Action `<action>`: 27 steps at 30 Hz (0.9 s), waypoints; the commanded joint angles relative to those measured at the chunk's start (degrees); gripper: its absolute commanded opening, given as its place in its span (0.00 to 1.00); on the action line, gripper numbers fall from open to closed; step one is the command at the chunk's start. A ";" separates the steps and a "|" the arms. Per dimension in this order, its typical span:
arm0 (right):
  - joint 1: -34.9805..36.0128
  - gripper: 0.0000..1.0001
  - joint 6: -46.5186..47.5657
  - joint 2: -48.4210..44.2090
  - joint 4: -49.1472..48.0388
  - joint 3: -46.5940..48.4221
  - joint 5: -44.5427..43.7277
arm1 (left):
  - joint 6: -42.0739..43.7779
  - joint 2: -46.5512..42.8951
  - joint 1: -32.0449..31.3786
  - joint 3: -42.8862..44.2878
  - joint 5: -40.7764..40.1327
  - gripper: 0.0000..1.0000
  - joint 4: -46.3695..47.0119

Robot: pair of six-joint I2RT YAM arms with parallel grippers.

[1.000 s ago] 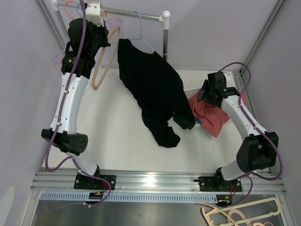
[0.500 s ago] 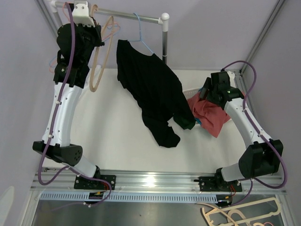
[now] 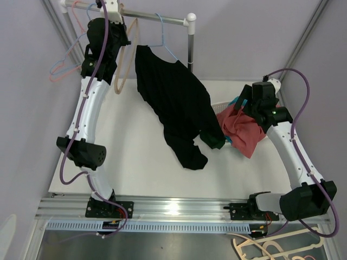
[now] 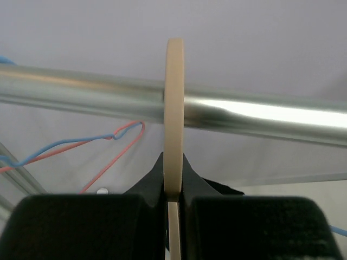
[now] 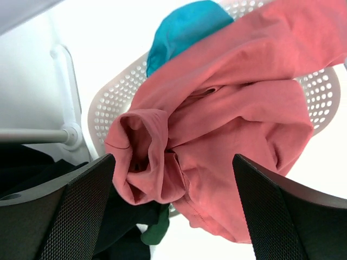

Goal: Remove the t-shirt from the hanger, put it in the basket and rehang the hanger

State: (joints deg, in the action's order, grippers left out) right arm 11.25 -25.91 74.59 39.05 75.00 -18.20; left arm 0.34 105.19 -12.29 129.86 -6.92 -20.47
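Note:
A black t-shirt [image 3: 176,100] hangs from a blue wire hanger [image 3: 162,39] on the metal rail [image 3: 162,19] and drapes down onto the white table. My left gripper [image 3: 115,20] is up at the rail, left of that hanger. It is shut on the hook of an empty beige hanger [image 3: 126,62]. In the left wrist view the beige hook [image 4: 174,108] sits over the rail [image 4: 255,116], pinched by my gripper [image 4: 174,187]. My right gripper [image 3: 245,104] is open and empty above a red t-shirt [image 3: 244,130]; the right wrist view shows it [image 5: 173,208] wide open.
A white perforated basket [image 5: 108,103] holds the red t-shirt [image 5: 238,108] and a teal cloth [image 5: 184,27]. A green cloth [image 3: 216,142] lies by the black shirt's hem. Pink and blue wire hangers [image 3: 62,62] hang at the rail's left end. A rail post [image 3: 190,40] stands behind the shirt.
My left arm has moved forward and brought the beige hanger's hook onto the rail. My right arm has lifted and drawn back to the right, off the red t-shirt.

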 commanded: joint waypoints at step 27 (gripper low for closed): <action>-0.26 0.91 2.53 -4.72 -15.74 -1.71 16.08 | 2.22 -12.20 -22.14 -1.98 -28.06 1.00 -0.01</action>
State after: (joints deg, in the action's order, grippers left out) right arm 10.46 -24.71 70.81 31.79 72.64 -7.90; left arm 3.84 91.81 -31.62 129.10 -31.81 -18.98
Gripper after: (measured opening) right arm 0.915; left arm 0.994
